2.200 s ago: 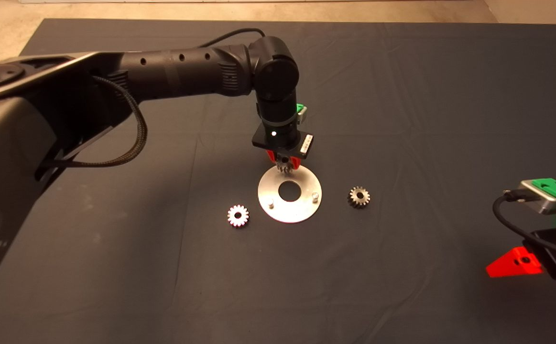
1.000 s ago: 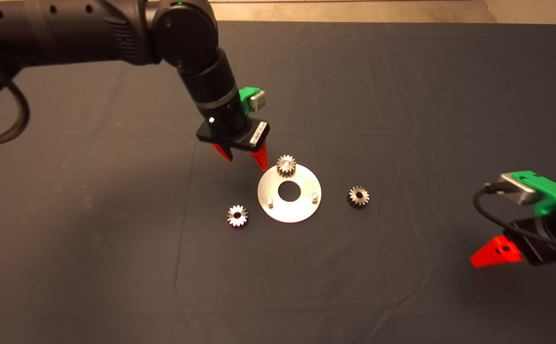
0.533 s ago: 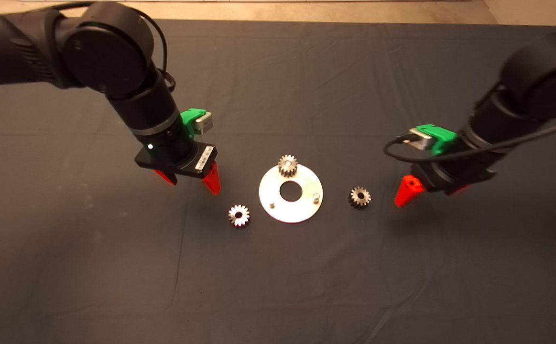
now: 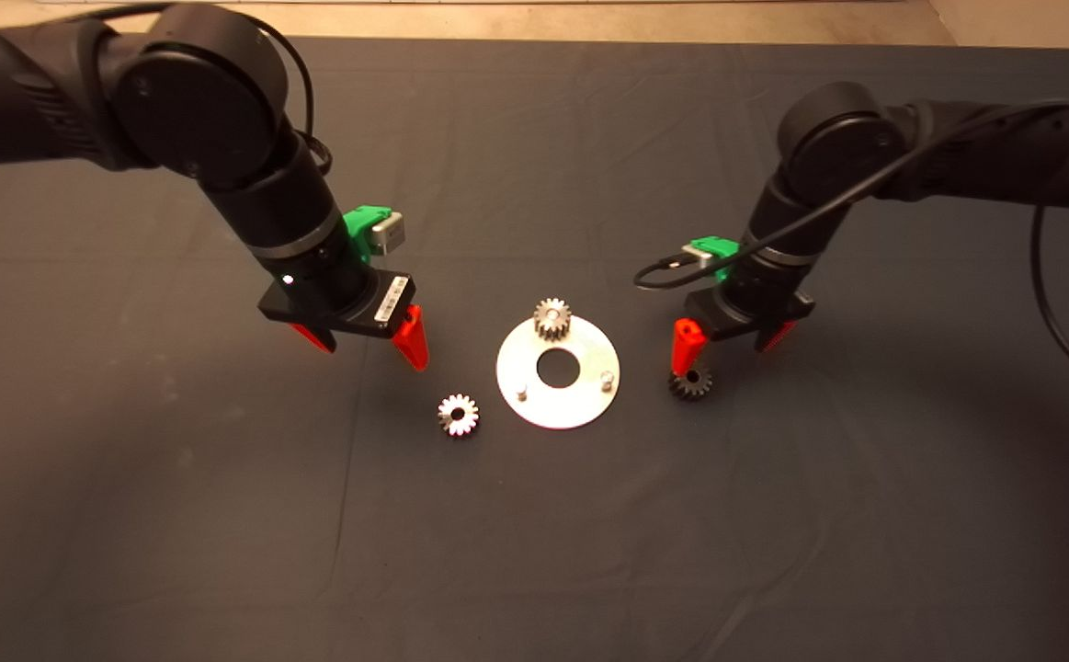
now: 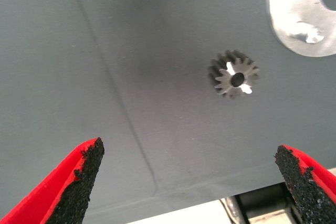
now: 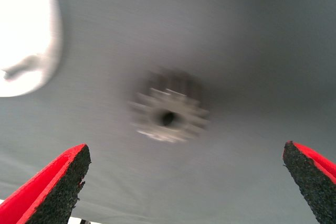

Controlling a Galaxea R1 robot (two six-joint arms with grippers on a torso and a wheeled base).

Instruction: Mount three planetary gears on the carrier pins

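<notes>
Gears: one seated, two loose

Disc point(image 4: 559, 397) lies mid-table with one gear point(image 4: 552, 318) on its far pin. Right pincer point(image 4: 726, 342), fingers apart, hangs over the right-hand gear point(image 4: 690, 382). Left pincer point(image 4: 367, 345), also spread, hovers near the left-hand gear point(image 4: 459, 415).

A dark mat point(image 4: 534, 552) covered the table, creased in long faint folds, one seam point(image 5: 113, 93) running across the cloth. Beyond its far edge lay a strip of pale beige floor point(image 4: 589, 18), with another patch at the far left corner.
</notes>
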